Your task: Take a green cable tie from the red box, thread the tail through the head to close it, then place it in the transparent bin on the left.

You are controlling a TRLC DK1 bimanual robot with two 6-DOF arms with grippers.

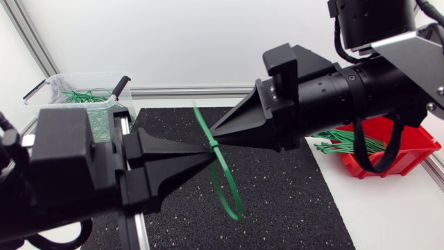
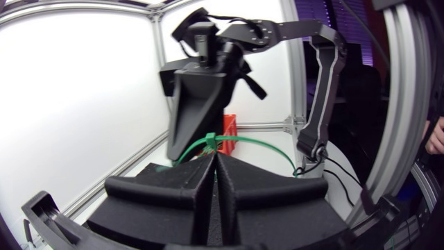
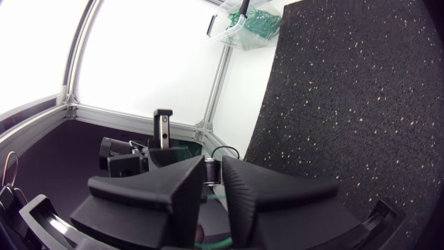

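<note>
Mat (image 1: 277,180) below cable tie (image 1: 214,148); red box (image 1: 413,151) right, bin (image 1: 52,87) left.

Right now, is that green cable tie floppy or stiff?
Probably bendy yet springy: the green cable tie, pinched by left gripper, forms a closed loop. Likely light: its thin tail sticks out straight, unsupported.

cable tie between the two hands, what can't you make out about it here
- Head view: the head of the cable tie is too small, pinched at left hand's fingertips; locking unclear.
- Right wrist view: that hand hides nearly all the tie.
- Head view: right arm covers much of the red box; contents uncountable.
</note>
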